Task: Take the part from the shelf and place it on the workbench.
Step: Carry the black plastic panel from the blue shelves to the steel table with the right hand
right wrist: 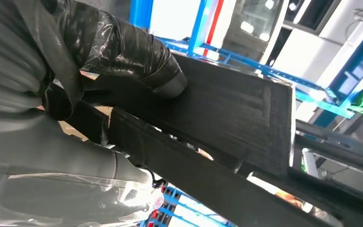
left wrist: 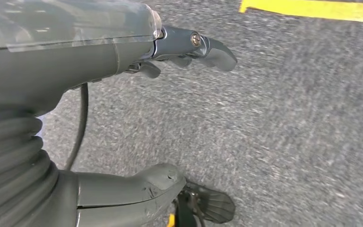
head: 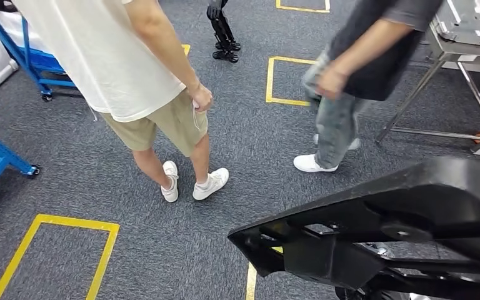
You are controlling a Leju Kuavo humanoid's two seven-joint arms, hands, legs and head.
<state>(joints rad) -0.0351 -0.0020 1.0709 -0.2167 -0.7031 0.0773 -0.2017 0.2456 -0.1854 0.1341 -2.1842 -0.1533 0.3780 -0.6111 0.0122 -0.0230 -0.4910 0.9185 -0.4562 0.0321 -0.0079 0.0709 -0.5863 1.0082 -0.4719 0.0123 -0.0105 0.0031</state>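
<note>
Fingers [right wrist: 137, 61] of right hand [right wrist: 90, 94] grasp black part [head: 375, 231]; left hand [left wrist: 123, 118] released above grey carpet [head: 181, 250], yellow tape squares [head: 56, 250].

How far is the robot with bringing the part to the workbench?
Done: the black part is off the shelf, gripped by the right hand. In hand: it is carried over grey carpet, with two people standing ahead. The left hand holds nothing. Left: placing it on the workbench, possibly the metal table.
</note>
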